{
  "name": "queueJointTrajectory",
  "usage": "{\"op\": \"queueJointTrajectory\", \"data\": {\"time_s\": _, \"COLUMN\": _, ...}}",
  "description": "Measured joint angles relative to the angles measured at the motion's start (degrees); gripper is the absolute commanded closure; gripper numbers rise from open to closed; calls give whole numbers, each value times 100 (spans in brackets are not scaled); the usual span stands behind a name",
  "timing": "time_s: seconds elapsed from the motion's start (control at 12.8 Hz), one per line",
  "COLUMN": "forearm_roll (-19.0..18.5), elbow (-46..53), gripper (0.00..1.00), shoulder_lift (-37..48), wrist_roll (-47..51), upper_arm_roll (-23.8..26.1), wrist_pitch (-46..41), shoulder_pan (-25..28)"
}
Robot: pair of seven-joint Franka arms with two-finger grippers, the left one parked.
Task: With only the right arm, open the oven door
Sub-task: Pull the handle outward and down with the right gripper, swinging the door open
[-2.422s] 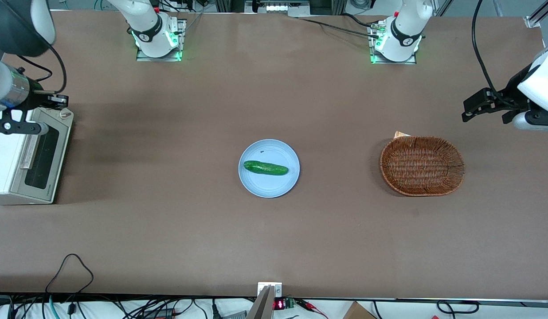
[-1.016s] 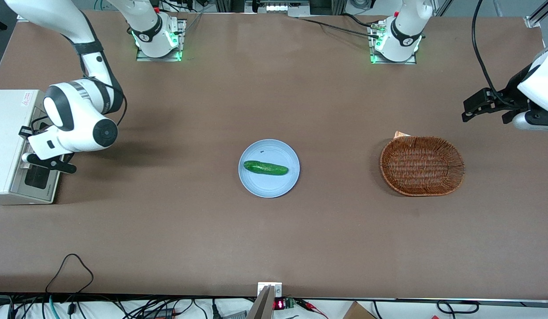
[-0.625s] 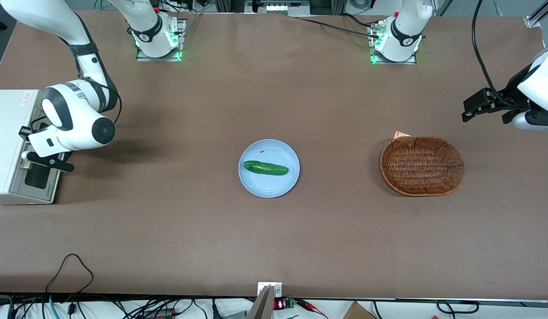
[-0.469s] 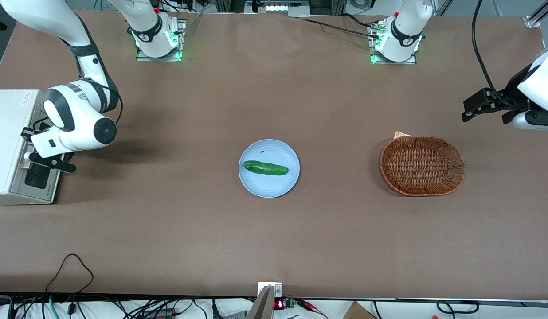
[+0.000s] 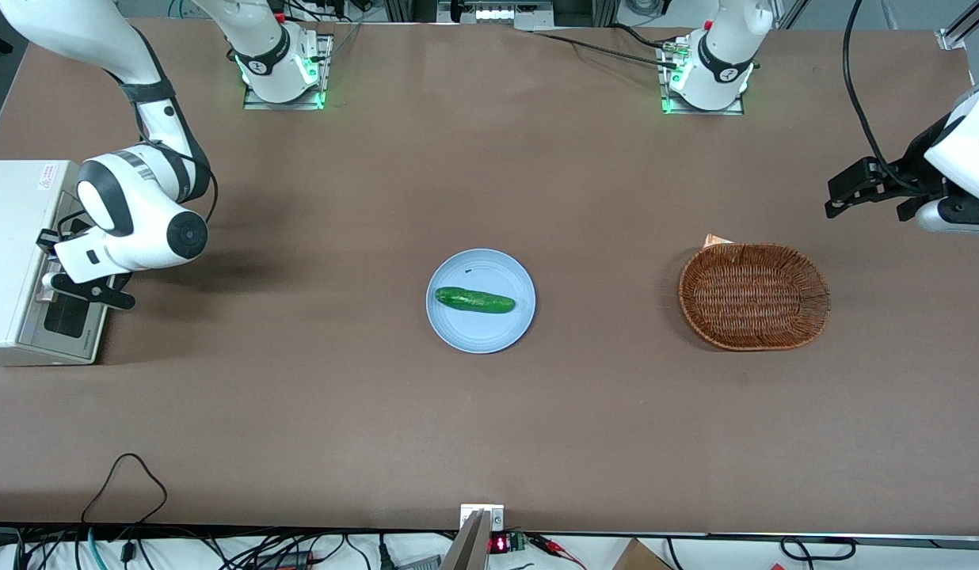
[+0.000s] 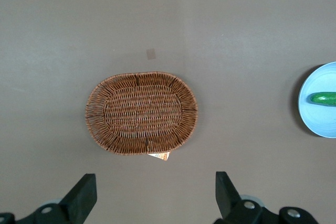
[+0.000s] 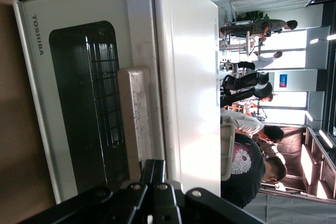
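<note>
I've swung the right arm down from the frame's upper left corner. Its gripper now sits at the oven door, which hasn't budged.

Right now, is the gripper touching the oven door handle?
Cannot tell. The gripper sits at the oven door handle; neither the front nor the wrist view shows contact or a gap.
</note>
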State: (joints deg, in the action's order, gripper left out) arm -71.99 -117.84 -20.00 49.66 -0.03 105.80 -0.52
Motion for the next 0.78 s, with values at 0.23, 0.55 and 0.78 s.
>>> {"op": "queueJointTrajectory", "data": {"time_s": 0.23, "forearm_roll": -6, "elbow": 0, "gripper": 100, "shoulder_lift": -3, "wrist_roll": 6, "upper_arm_roll": 0, "wrist_pitch": 6, "shoulder_pan": -11}}
{"op": "queueJointTrajectory", "data": {"time_s": 0.55, "forearm_roll": -6, "elbow": 0, "gripper": 100, "shoulder_lift": -16, "wrist_roll": 6, "upper_arm_roll": 0, "wrist_pitch": 42, "shoulder_pan": -17}}
{"op": "queueJointTrajectory", "data": {"time_s": 0.78, "forearm_roll": -6, "elbow": -1, "gripper": 99, "shoulder_lift": -19, "wrist_roll": 6, "upper_arm_roll": 0, "wrist_pitch": 89, "shoulder_pan": -36}}
